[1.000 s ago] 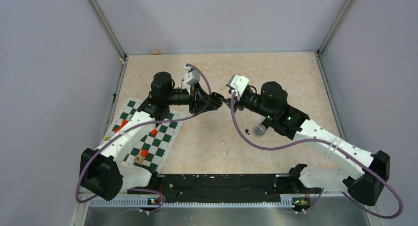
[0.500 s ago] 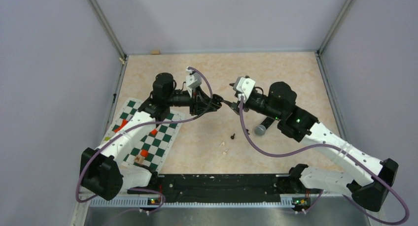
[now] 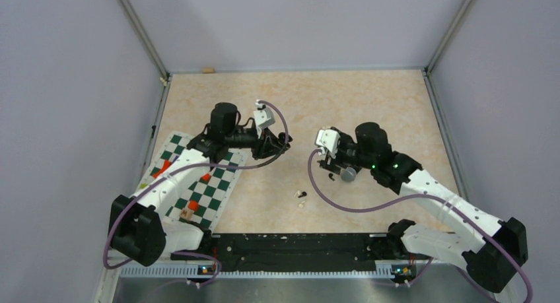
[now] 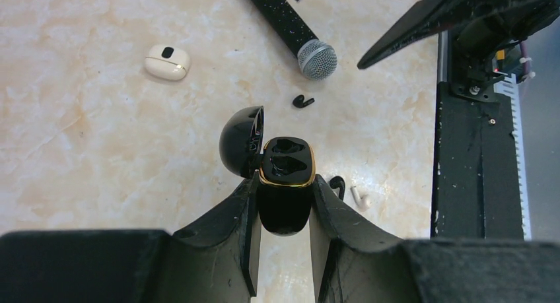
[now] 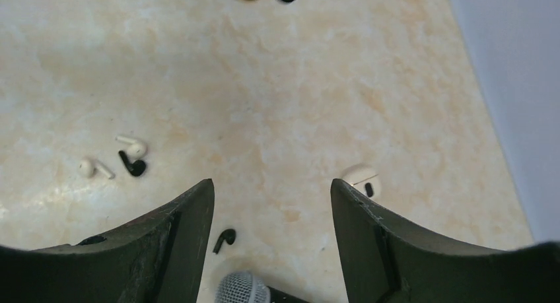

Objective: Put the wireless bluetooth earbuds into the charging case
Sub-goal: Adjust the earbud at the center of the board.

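While the black base rail [image 3: 290, 243] is taken as the near edge, a green checkered mat [image 3: 198, 184] with red pieces is seen at the near left of the worktop [image 3: 370, 105]. Just past the rail, three earbuds are grouped on the worktop: a white earbud [image 5: 132, 145], a second white earbud [image 5: 87, 167], and a black earbud [image 5: 134, 166] just beside the first. A second black earbud [image 5: 224, 239] is lying apart from them, right beside the mesh head of a microphone [image 5: 241, 288]. The right fingers [image 5: 191, 217] are spread wide and nothing is gripped. In the wrist view that lone black earbud shows in the gap between them.

Farther out, the black charging case [image 4: 285, 161] is clamped by its lower body between the left fingers [image 4: 244, 210] and held off the worktop. Its lid is swung open to one side and both sockets are seen empty. All four earbuds are left outside it. A white case [image 4: 167, 61], apparently shut, is lying on the worktop well apart from the black one. A small tan block [image 3: 209, 70] is seen at the far edge.
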{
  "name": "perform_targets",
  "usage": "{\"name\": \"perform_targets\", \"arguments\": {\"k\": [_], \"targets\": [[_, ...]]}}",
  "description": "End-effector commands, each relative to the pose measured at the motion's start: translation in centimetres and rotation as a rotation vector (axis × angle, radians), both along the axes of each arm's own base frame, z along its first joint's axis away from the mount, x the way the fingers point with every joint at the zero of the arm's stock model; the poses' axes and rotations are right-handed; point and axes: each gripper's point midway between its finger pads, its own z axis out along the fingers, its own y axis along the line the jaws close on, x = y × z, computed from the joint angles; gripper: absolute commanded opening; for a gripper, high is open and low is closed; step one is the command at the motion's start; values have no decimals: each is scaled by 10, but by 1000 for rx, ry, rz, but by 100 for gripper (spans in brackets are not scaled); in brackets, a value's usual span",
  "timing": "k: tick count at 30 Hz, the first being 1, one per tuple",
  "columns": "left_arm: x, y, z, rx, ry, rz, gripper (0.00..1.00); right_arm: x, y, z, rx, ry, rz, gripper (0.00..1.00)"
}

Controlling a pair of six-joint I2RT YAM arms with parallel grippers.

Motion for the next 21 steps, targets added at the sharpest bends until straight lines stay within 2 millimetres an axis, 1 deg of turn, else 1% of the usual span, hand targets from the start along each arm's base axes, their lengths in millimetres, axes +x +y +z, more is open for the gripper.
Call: {"name": "perform_targets", "arguments": {"k": [1,5,9,12,14,16,19,21], "targets": [[4,8,31,-16,-126,18,0,-9,12,-37,-39,116,84,64],[-2,12,36,-40,-153,25,0,-6,24,-64,-35,244,73,63],[-5,18,44,-52,-187,39,0,-10,33,-88,-33,392,58,62],[-5,22,53,-72,-197,57,0,-18,40,-103,-37,506,74,60],[-6,24,57,-91,-194,61,0,-26,42,-112,-47,548,113,59],[-9,24,58,-106,-190,56,0,-25,39,-119,-80,503,141,59],[-13,24,56,-113,-184,39,0,-1,27,-123,-140,369,72,60],[-13,23,55,-114,-178,37,0,14,18,-121,-178,307,5,60]]}}
